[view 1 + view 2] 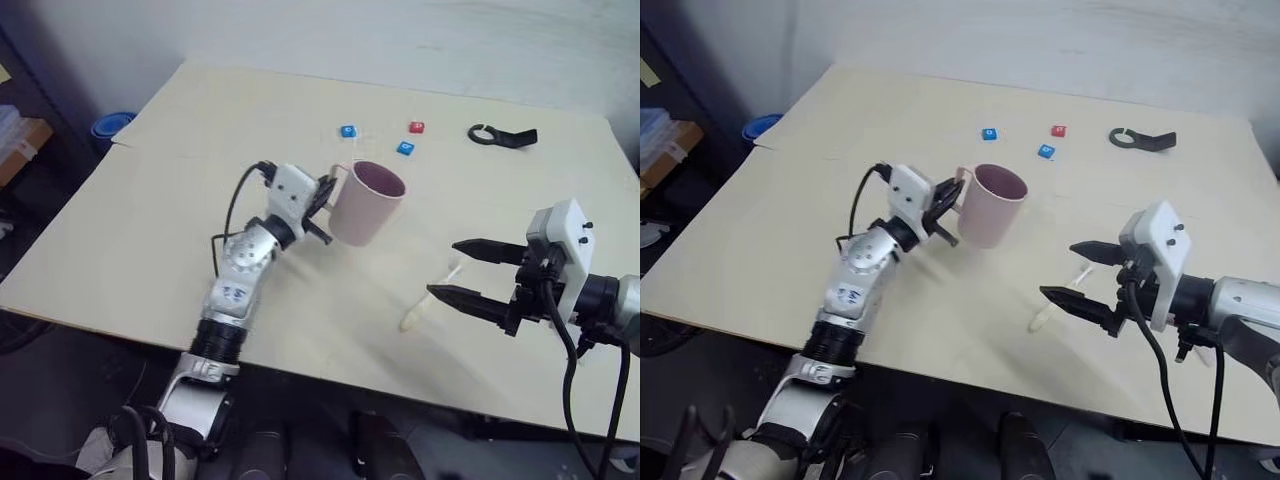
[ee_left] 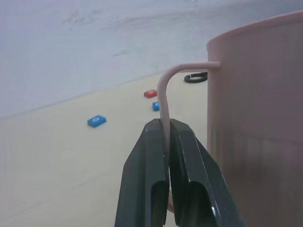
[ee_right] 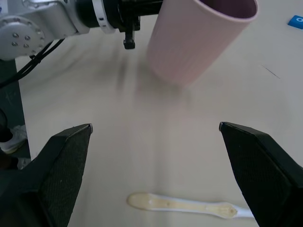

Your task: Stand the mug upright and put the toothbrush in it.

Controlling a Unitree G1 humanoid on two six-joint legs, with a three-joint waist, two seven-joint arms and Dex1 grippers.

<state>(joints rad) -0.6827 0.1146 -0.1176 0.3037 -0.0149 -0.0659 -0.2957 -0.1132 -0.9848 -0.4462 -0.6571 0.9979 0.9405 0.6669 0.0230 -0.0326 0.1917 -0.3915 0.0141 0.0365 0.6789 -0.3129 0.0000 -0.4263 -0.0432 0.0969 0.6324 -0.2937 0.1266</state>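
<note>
The pale pink mug (image 1: 365,205) is held tilted above the table near the middle of the cream table (image 1: 150,230), its thin handle toward my left arm. My left gripper (image 1: 324,198) is shut on that handle (image 2: 164,99); in the left wrist view the two black fingers (image 2: 151,179) pinch the handle strip. The cream-yellow toothbrush (image 3: 180,204) lies flat on the table to the right of the mug and nearer the front edge. My right gripper (image 1: 443,268) hovers open well above the table, with nothing held.
Two small blue blocks (image 1: 348,131) and a red one (image 1: 416,127) lie behind the mug. A black ring-shaped clip (image 1: 500,135) sits at the back right. The table's front edge runs close below the right gripper. A blue bowl (image 1: 110,125) is off the table's left corner.
</note>
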